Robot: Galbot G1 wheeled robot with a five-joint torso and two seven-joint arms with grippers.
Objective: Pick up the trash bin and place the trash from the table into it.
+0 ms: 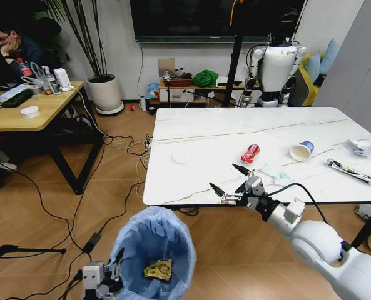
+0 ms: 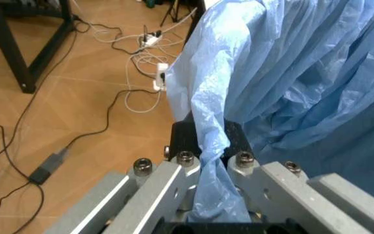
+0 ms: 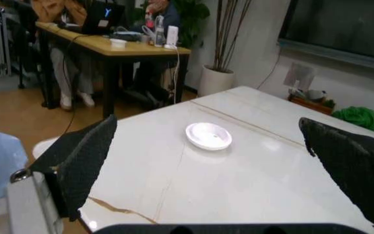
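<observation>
— Where is the trash bin [image 1: 152,253] right now, and why there?

— I hold it low beside the near left corner of the table [image 1: 204,134], just off the edge, its mouth tilted up toward me. My left gripper [image 1: 101,279] is clamped on the rim, with a fold of the light-blue bag [image 2: 291,87] pinched between the fingers [image 2: 185,171], so liner and wall stay together. I judge that spot sensible: litter can be carried a short way off the tabletop and let fall in. A yellow wrapper [image 1: 158,269] already lies at the bottom.

— And your other pincer?

— My right gripper [image 1: 231,185] hovers over the near edge of the table, its black pads [image 3: 83,161] spread wide apart, gripping nothing. From the wrist it faces the white disc [image 3: 208,135], which sits toward the table's left side.

— What is left on the marble?

— The crushed red can [image 1: 250,153] near the middle, the blue-and-white paper cup [image 1: 302,150] on its side beyond it, a pale mask [image 1: 276,173] just beside my wrist, crumpled white paper [image 1: 360,147] and a long dark wrapper [image 1: 352,171] out to the right. Most of the job remains, I reckon.
</observation>
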